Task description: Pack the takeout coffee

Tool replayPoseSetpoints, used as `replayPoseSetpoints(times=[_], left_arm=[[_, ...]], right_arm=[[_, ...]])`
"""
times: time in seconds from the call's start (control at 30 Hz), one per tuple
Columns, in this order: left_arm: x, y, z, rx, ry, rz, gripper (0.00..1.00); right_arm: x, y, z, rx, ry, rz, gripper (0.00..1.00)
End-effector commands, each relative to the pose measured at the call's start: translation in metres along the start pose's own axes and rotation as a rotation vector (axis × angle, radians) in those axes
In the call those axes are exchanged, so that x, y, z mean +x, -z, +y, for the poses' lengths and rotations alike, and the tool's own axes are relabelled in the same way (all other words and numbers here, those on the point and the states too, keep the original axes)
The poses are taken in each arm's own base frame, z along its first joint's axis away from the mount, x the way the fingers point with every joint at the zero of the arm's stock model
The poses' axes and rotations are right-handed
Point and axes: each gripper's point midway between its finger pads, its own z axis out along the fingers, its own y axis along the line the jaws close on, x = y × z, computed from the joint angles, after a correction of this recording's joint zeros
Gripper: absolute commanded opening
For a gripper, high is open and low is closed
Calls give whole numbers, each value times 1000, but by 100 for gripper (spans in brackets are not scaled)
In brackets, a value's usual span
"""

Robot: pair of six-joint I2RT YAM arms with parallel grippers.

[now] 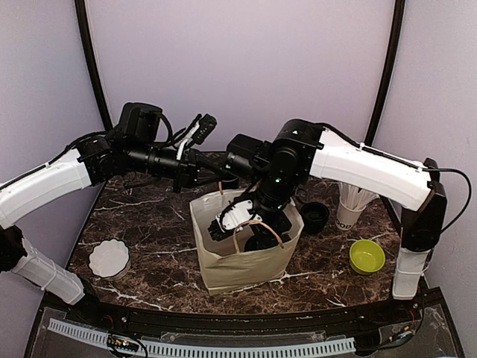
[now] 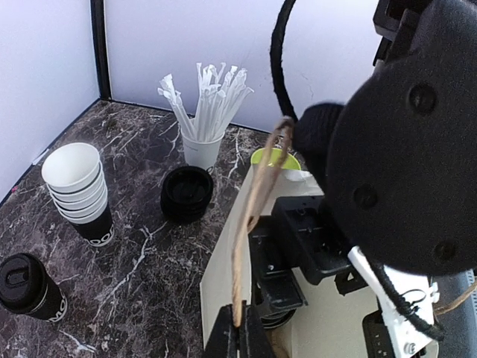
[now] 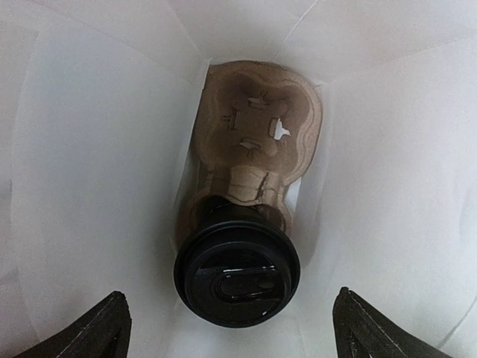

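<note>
Cup (image 3: 237, 273) stands upright in one socket of the pulp carrier (image 3: 257, 127) at the bottom of the paper bag (image 3: 97, 149); long axis vertical, black lid facing up at the right wrist camera; the carrier's other socket lies just beyond it. Right end effector (image 3: 229, 313) hangs inside the bag above the lid, fingers spread wide, gripping nothing; its wrist fills the bag mouth. Left end effector (image 2: 238, 339) pinches the bag handle (image 2: 253, 201). On the surface (image 1: 156, 216) we see a second lidded cup (image 2: 30, 287), upright, near a stack of empty cups (image 2: 78, 190); loose lids (image 2: 186, 192), stick cup (image 2: 203, 112), green bowl (image 1: 367, 256) further off.
</note>
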Motion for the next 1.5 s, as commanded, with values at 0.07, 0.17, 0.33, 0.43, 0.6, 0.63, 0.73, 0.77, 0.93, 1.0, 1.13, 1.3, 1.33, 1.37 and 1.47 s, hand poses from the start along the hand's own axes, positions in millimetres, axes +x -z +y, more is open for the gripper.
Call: replayPoseSetpoints(times=[0.07,0.17,0.33,0.43,0.6,0.63,0.73,0.77,0.93,1.0,1.13,1.3,1.33,1.37,1.47], left_arm=[[-27,8,1,-29,-92,-72,0],[-31,11,9,-85,-125,-66,0],[-34,14,9,-101,-164,-65,0],[-30,14,-2,-64,-167,-62,0],[-9,12,-45,52,-200,-46,0],[3,8,-56,75,-203,-24,0],[13,12,-75,90,-213,-19,0],[19,11,-84,110,-202,-8,0],[38,19,-108,131,-187,7,0],[48,20,-114,131,-186,18,0],[61,19,-121,129,-185,30,0],[54,21,-123,113,-210,-5,0],[51,22,-123,110,-219,-11,0],[50,22,-123,110,-231,-12,0],[50,20,-126,129,-242,-6,0]], right_arm=[[-9,69,-12,196,26,-84,96],[-11,97,-10,268,38,-128,96],[8,141,-17,490,43,-116,98],[23,174,-26,654,17,-105,99],[77,218,-70,864,-173,-81,99],[90,220,-79,895,-213,-70,99],[117,212,-93,894,-304,-47,98],[123,207,-97,884,-330,-48,98],[149,161,-112,787,-413,12,98],[149,147,-118,747,-427,7,98],[144,119,-129,652,-431,15,95],[148,88,-146,588,-445,33,79],[150,85,-151,581,-461,26,75],[152,82,-156,572,-481,18,72],[159,76,-168,551,-526,-7,61]])
